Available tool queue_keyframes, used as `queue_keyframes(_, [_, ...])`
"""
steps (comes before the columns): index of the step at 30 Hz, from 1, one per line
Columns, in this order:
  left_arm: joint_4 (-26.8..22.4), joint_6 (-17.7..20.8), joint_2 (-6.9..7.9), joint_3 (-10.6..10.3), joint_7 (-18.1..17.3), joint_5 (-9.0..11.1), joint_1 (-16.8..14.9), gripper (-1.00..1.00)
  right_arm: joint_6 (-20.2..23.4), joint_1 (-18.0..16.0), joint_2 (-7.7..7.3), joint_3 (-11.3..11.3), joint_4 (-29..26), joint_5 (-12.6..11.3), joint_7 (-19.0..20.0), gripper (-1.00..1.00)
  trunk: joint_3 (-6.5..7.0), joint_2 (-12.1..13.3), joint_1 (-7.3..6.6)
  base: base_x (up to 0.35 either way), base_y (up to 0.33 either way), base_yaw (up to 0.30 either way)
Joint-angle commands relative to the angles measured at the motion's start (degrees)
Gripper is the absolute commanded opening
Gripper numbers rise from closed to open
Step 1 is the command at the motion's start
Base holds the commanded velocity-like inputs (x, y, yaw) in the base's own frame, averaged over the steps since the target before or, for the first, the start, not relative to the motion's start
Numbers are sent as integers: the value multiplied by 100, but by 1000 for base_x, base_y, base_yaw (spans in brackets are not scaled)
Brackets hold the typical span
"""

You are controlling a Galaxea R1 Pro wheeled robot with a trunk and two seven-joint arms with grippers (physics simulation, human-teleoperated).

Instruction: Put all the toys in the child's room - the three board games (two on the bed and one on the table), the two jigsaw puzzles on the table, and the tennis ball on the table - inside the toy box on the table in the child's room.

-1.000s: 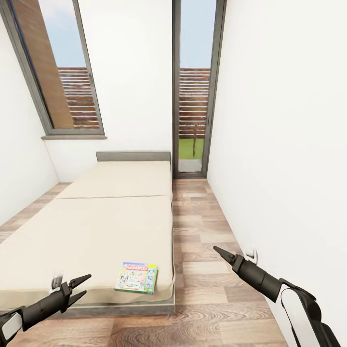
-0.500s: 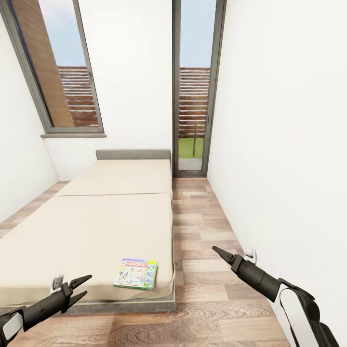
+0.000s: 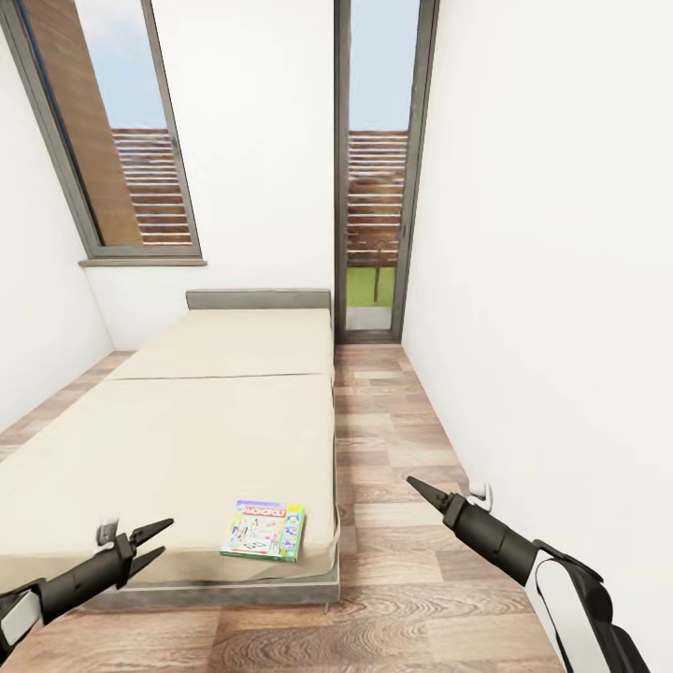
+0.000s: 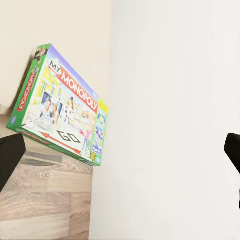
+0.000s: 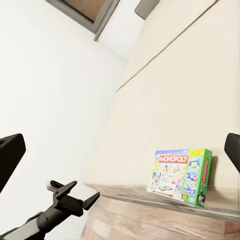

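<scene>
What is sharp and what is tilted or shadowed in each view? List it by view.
Head view: even daylight, no glare; walls and windows lean outward, wide-angle style; the game is small, its print soft. Left wrist view: the game is tilted but its lettering is crisp. Right wrist view: the bed runs diagonally, with a faint shadow beside the game.

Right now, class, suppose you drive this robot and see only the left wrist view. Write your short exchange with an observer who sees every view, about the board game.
Operator: Where does the board game lie?
Observer: The board game lies flat on the bed, near the foot corner beside the floor.
Operator: Is my left gripper touching it?
Observer: No. The left gripper hovers open, apart from it.
Operator: And the right gripper?
Observer: The right gripper hangs over the floor beside the bed, holding nothing.
</scene>
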Motion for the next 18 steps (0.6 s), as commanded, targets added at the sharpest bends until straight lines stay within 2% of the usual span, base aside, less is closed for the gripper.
queue_keyframes(1, [-31, 59, -1, -22, 24, 39, -2, 100, 38, -4, 5, -10, 0, -17, -25, 100, -6, -3, -1, 0, 0, 0])
queue_keyframes(13, [-120, 80, -15, -22, 132, 39, 0, 100, 39, -4, 20, -12, 2, -19, -75, 100, -6, -3, -1, -2, -2, 0])
queue_keyframes(18, [-125, 81, -20, -18, 143, 38, 0, 100, 39, -4, 21, -12, 2, -18, -73, 100, -6, -3, -1, -85, -108, 0])
